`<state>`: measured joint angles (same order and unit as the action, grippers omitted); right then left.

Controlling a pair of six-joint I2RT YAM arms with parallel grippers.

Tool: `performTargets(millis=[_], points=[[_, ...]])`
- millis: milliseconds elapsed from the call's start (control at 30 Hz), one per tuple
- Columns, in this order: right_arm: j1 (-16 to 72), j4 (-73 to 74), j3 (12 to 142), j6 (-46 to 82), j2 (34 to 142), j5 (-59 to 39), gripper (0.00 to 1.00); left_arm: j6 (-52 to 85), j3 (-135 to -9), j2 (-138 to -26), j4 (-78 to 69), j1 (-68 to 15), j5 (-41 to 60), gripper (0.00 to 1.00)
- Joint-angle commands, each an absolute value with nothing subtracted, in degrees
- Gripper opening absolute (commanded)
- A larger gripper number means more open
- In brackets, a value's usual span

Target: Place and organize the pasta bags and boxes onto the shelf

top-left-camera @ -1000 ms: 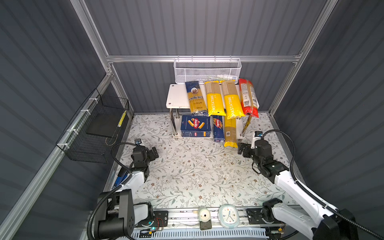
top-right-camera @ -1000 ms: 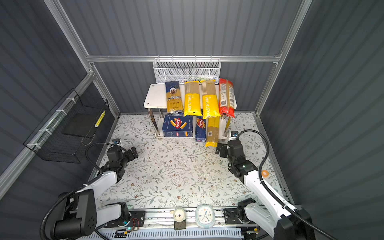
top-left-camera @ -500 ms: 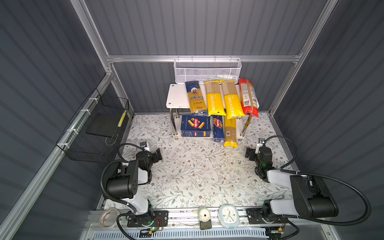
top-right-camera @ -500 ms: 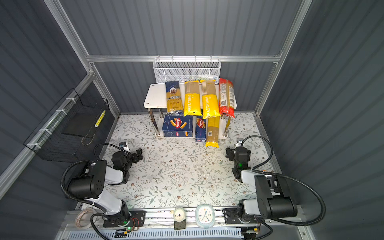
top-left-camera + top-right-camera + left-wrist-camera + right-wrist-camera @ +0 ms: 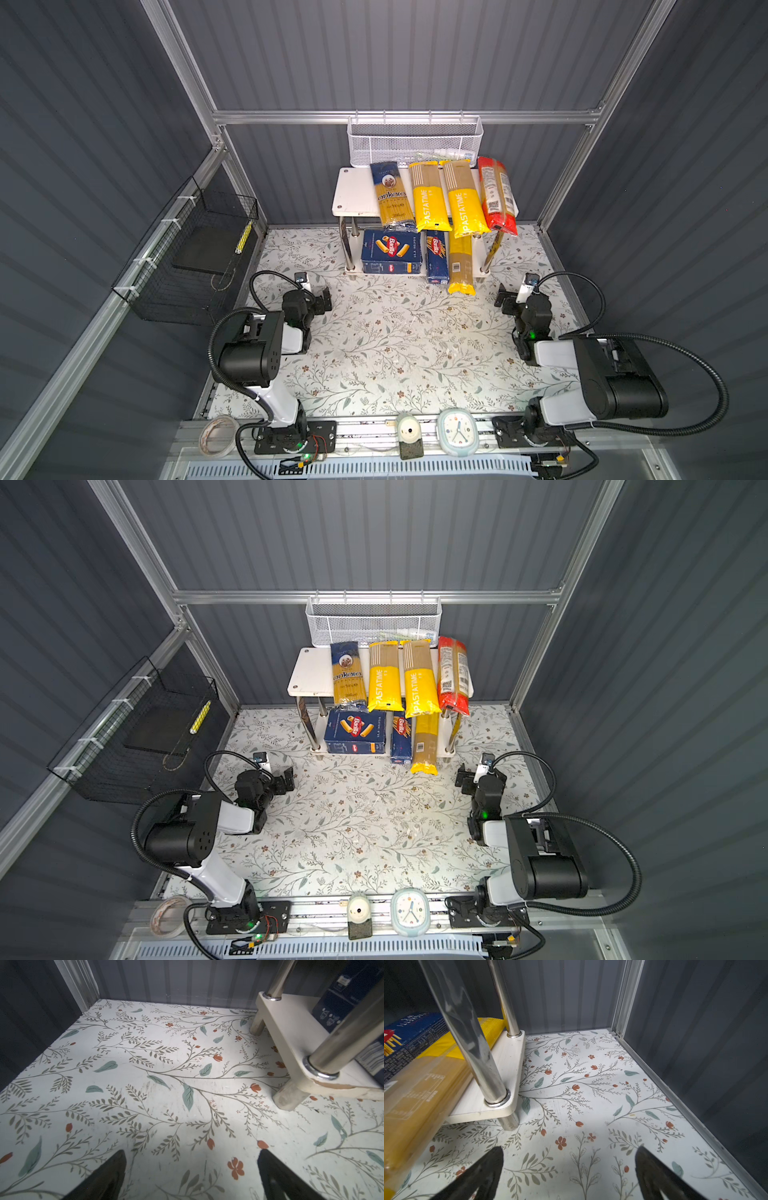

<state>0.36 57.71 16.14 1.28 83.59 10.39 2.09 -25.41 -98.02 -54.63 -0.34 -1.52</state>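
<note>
The white two-tier shelf [image 5: 353,195] stands at the back. Its top board carries the dark blue Ankara bag [image 5: 392,195], two yellow PASTATIME bags [image 5: 428,199] [image 5: 463,203] and the red-clear bag [image 5: 496,195]. The lower board holds the wide Barilla box [image 5: 390,251], the narrow Barilla box [image 5: 436,257] and a yellow-clear bag [image 5: 460,266] that sticks out over the front edge. My left gripper [image 5: 322,299] [image 5: 192,1167] is open over bare mat, left of the shelf. My right gripper [image 5: 505,301] [image 5: 569,1165] is open and empty, right of the shelf's front leg [image 5: 483,1068].
A white mesh basket [image 5: 415,141] hangs on the back wall above the shelf. A black wire basket [image 5: 195,257] hangs on the left wall. A clock [image 5: 457,430] and a tape roll [image 5: 218,432] sit on the front rail.
Both arms have folded back toward their bases. The right gripper is still close to the shelf's right front. All boxes and bags lie where they were.
</note>
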Motion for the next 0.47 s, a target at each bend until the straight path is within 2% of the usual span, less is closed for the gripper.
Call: performTargets(millis=[0,433], points=[[0.02,60.72,16.58,1.76,84.1,9.74,0.99,0.72,-26.02,-98.26,-54.05,-0.26,-2.44,1.0],[-0.62,58.37,17.32,2.29,83.54,8.47,0.99,0.62,-26.28,-98.26,-53.61,-0.44,-2.9,1.0]])
